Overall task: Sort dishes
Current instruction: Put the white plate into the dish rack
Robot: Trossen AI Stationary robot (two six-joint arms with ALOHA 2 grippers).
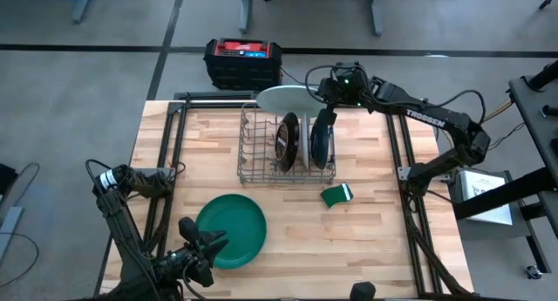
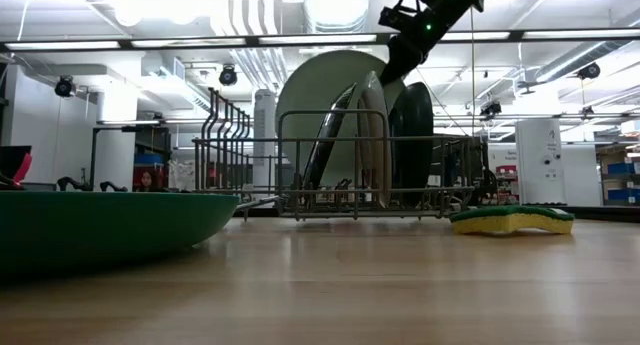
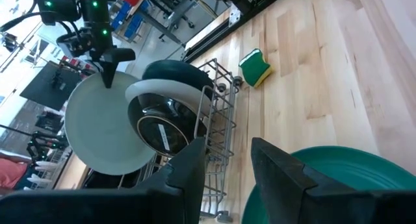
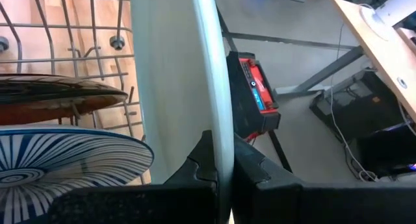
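Note:
A grey wire rack [image 1: 261, 166] stands mid-table. A dark red-brown plate [image 1: 287, 140] and a dark teal plate [image 1: 321, 137] stand on edge in it. My right gripper [image 1: 324, 92] is shut on a large pale plate [image 1: 281, 98], which is tilted over the rack's far end. A blue-striped plate [image 4: 65, 162] shows beside the red-brown plate [image 4: 58, 94]. A bright green plate [image 1: 231, 229] lies flat on the table at the near left. My left gripper [image 3: 224, 165] hovers open by its near-left rim, touching nothing. My right gripper pinches the pale plate's upper rim [image 4: 218, 113] between its two fingers, one on each face. The fingers [image 2: 398, 57] slant down from the table's far right. The plate stands nearly on edge, leaning; whether its lower rim touches the rack I cannot tell.
A green and yellow sponge [image 1: 336, 194] lies on the table just near-right of the rack. A black and red box [image 1: 243, 61] sits beyond the table's far edge. Bare wood [image 1: 366, 249] stretches across the near right.

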